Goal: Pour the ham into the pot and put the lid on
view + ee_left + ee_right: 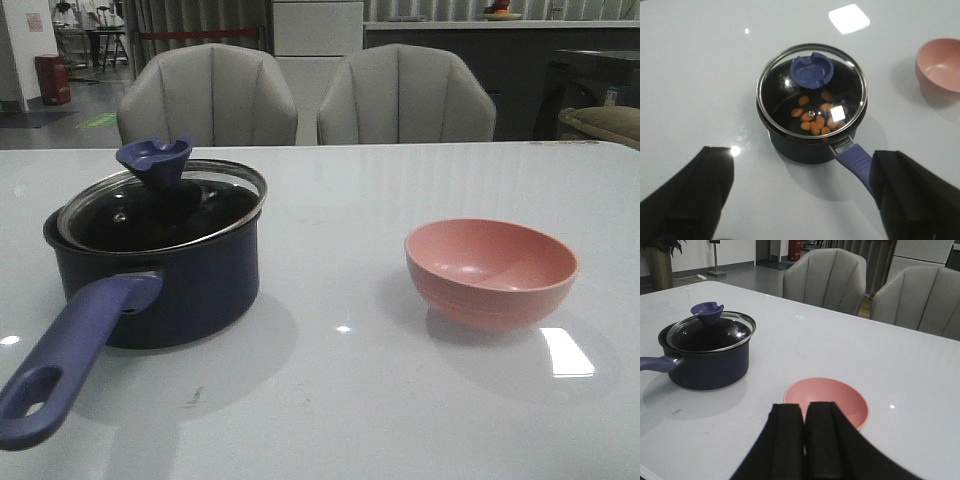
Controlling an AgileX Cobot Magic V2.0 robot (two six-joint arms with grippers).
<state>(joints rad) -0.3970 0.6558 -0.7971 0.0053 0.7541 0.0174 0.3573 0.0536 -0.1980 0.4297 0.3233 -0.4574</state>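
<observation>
The dark navy pot [170,280] stands on the table's left with its purple-blue handle [70,355] toward the front. The glass lid [160,205] with a dark blue knob [155,158] rests on it, tilted and a little off centre. Through the glass [812,92] I see the orange ham chunks [816,119] inside the pot [807,147]. My left gripper [802,195] hovers open above the table, apart from the pot, one finger over the handle [855,162]. My right gripper [804,412] is shut and empty, just before the pink bowl [832,399].
The empty pink bowl [490,270] stands on the table's right. Two grey chairs [205,95] stand behind the far edge of the white table [340,400]. The pot [705,357] with its lid [710,332] also shows in the right wrist view.
</observation>
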